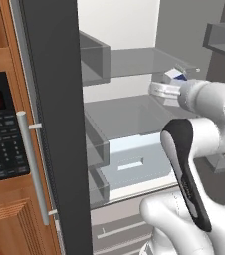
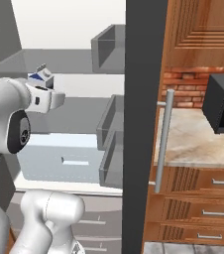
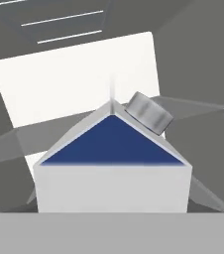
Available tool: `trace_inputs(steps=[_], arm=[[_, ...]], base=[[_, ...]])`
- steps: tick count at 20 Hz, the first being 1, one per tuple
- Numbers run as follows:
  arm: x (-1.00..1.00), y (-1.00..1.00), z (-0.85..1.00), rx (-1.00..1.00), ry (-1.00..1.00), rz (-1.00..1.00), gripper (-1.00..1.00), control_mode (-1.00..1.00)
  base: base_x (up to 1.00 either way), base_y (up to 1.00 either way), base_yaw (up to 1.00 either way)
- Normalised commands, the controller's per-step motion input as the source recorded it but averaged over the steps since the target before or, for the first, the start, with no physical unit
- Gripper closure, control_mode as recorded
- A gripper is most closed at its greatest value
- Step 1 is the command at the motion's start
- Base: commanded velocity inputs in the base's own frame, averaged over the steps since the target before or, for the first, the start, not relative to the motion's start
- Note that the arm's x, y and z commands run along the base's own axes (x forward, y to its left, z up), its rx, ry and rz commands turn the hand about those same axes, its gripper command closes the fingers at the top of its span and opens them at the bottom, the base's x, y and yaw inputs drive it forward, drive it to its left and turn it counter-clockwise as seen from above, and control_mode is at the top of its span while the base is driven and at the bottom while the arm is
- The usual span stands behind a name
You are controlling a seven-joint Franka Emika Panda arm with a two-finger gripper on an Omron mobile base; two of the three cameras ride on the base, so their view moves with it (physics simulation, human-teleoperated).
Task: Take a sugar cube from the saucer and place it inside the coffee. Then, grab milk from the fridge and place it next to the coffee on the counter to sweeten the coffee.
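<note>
The fridge (image 1: 129, 119) stands open, showing its white interior and grey shelves. The milk (image 3: 114, 163) is a white carton with a blue gable and a silver cap, very close in front of the hand camera. It also appears by the edge of an upper shelf (image 1: 176, 74) (image 2: 40, 77). My gripper (image 1: 170, 83) (image 2: 44, 88) reaches into the fridge right at the carton. The carton and the hand hide its fingers, so I cannot tell how the jaws stand. The saucer and the coffee are out of view.
The dark fridge door (image 1: 55, 124) (image 2: 139, 124) with a silver handle stands open close beside the arm. A microwave panel (image 1: 0, 129) is at the left. The counter (image 2: 193, 139) carries a black appliance (image 2: 223, 104). A pale drawer (image 1: 134, 164) sits low in the fridge.
</note>
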Motion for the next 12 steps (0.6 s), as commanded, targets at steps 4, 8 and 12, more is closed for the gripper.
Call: trace_inputs(steps=[4,8,12], arm=[[-0.89,-0.45,-0.1,0.06,0.18,0.0,1.0,-1.0],[-0.16,-0.06,0.0,0.01,0.04,0.01,1.0,-1.0],[0.0,0.0,0.0,0.0,0.01,0.0,1.0,-1.0]], base=[[0.0,0.0,0.0],[0.0,0.0,0.0],[0.0,0.0,0.0]])
